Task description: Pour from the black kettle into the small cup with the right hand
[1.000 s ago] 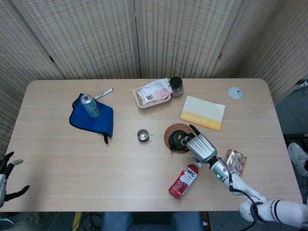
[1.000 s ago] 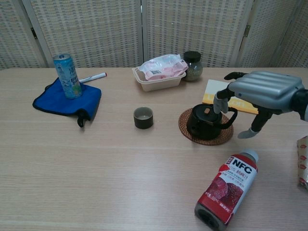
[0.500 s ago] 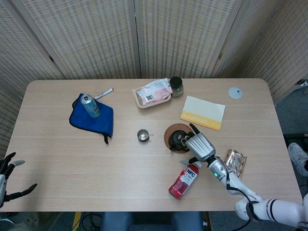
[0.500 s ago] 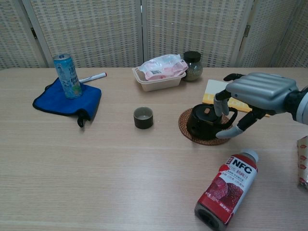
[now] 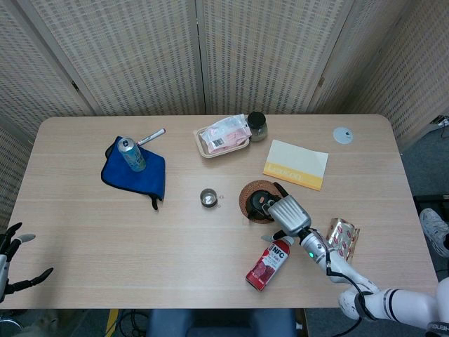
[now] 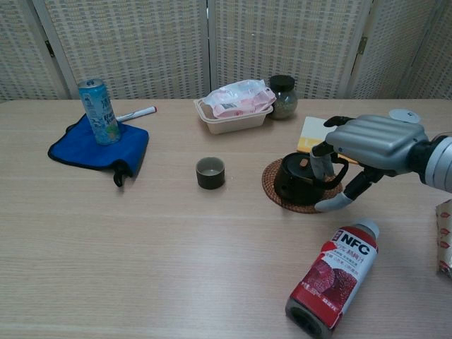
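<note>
The black kettle (image 6: 295,183) stands upright on a round woven coaster (image 6: 271,185), right of centre; the head view shows the same kettle (image 5: 257,201). The small dark cup (image 6: 210,172) stands upright on the table to its left, a short gap away, also seen as the cup (image 5: 208,197) from above. My right hand (image 6: 371,141) hovers over the kettle's handle side, fingers curled down at the handle and the thumb spread below, off the kettle; from above the right hand (image 5: 287,213) covers the handle. My left hand (image 5: 10,260) hangs past the table's near left corner with its fingers spread and nothing in them.
A red NFC bottle (image 6: 332,277) lies on its side just in front of my right hand. A foil packet (image 5: 342,235) lies at the right. A yellow booklet (image 5: 296,163), a jar (image 6: 283,96) and a food tray (image 6: 233,113) stand behind. A can (image 6: 98,111) sits on a blue cloth (image 6: 99,150) far left.
My right hand has sunk and shifted slightly left onto the kettle's handle, its fingers curling in and the thumb swinging under. Kettle and cup have not moved.
</note>
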### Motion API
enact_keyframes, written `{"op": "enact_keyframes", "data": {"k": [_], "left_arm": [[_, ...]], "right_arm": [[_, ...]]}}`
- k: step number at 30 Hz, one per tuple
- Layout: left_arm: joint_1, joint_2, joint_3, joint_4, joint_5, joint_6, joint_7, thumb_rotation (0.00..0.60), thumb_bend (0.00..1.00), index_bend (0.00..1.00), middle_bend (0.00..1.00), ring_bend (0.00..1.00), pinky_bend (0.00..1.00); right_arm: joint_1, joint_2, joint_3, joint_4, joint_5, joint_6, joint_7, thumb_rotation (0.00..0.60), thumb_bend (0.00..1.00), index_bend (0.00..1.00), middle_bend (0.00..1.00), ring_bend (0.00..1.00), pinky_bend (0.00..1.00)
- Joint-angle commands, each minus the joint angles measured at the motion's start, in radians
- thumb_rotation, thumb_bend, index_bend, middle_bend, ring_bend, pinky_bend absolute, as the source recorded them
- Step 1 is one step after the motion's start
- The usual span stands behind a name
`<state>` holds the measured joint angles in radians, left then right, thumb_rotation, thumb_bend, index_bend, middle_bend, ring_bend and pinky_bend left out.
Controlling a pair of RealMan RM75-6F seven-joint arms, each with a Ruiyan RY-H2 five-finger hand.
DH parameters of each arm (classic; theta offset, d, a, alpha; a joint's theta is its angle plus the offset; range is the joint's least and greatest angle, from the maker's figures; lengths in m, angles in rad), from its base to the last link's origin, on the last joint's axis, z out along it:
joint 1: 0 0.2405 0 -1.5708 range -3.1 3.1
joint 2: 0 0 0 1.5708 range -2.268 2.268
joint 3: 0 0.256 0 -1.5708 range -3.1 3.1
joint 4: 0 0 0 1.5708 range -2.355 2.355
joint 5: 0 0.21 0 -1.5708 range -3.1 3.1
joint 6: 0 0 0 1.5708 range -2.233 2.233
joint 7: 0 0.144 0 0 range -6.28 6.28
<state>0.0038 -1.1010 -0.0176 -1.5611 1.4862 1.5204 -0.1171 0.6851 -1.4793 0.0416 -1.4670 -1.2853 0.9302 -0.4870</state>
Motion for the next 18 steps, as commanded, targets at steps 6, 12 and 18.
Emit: {"op": "enact_keyframes", "data": {"k": [6,12,18], "left_arm": [[0.002,-0.004,0.001,0.008,-0.001,0.001,-0.006,0.346,0.0,0.26,0.08,0.14,0.09],[0.002,-0.006,0.001,0.012,-0.002,0.0,-0.008,0.34,0.0,0.26,0.08,0.14,0.09],[0.003,-0.006,0.0,0.014,-0.003,0.0,-0.009,0.345,0.0,0.26,0.08,0.14,0.09]], "right_arm": [[-0.001,-0.002,-0.008,0.005,0.012,-0.011,-0.025,0.252,0.0,0.45,0.45,0.35,0.0],[-0.002,-0.005,-0.014,0.008,0.018,-0.016,-0.036,0.252,0.0,0.45,0.46,0.35,0.0],[-0.004,-0.006,-0.019,0.013,0.028,-0.026,-0.038,0.251,0.0,0.46,0.46,0.35,0.0]]}}
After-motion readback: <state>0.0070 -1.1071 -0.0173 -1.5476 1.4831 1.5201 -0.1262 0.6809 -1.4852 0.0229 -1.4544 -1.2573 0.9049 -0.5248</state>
